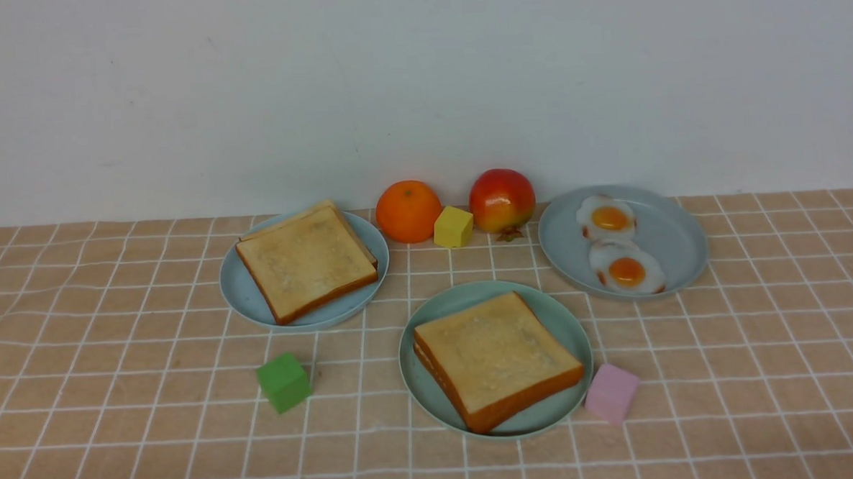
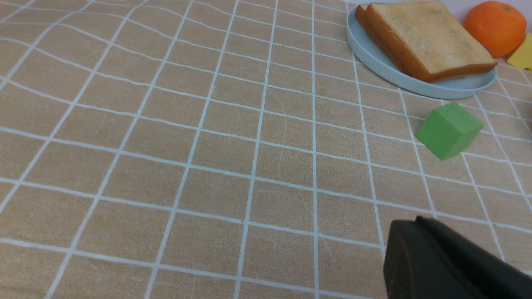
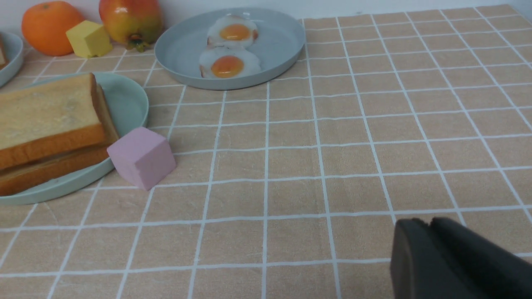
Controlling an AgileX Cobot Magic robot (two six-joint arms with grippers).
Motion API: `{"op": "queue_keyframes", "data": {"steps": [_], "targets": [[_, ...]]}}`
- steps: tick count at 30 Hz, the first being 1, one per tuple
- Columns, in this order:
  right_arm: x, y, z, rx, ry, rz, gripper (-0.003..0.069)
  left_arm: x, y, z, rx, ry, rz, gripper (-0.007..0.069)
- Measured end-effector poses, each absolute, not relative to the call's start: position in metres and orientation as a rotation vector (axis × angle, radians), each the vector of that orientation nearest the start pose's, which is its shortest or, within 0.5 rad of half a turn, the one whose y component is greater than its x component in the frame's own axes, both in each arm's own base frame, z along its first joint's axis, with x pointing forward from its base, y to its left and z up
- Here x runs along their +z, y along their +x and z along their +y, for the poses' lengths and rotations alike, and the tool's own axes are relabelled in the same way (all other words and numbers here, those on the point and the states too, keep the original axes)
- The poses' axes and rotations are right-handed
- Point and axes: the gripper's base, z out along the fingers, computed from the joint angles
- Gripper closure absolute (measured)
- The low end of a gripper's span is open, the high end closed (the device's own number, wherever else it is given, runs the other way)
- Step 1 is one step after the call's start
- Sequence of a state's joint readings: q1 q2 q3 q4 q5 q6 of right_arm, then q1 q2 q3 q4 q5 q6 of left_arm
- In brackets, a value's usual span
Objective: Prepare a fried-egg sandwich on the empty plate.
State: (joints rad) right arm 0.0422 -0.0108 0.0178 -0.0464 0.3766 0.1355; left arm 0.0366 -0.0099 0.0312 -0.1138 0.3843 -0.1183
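The mint-green plate sits front and centre on the checked cloth. On it lie two golden toast slices stacked as a sandwich. A thin white sliver shows between them at the left edge. The right wrist view shows the same stack on the plate. Neither arm appears in the front view. My left gripper hovers over bare cloth, its dark fingers pressed together on nothing. My right gripper is over bare cloth right of the plate, fingers together with only a small notch at the tips.
A blue-grey plate at back left holds two toast slices. Another blue-grey plate at back right holds two fried eggs. An orange, yellow cube and apple line the wall. A green cube and pink cube flank the mint plate.
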Motion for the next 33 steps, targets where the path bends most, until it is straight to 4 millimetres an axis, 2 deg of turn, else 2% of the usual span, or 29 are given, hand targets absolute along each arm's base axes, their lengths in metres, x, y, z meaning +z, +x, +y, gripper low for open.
{"op": "queue_keyframes", "data": {"steps": [33], "targets": [[0.174,0.0524,0.0007,0.078,0.059,1.867,0.0571,0.1689,0.0525,-0.002,-0.168,-0.217,1.878,0.0636]]}}
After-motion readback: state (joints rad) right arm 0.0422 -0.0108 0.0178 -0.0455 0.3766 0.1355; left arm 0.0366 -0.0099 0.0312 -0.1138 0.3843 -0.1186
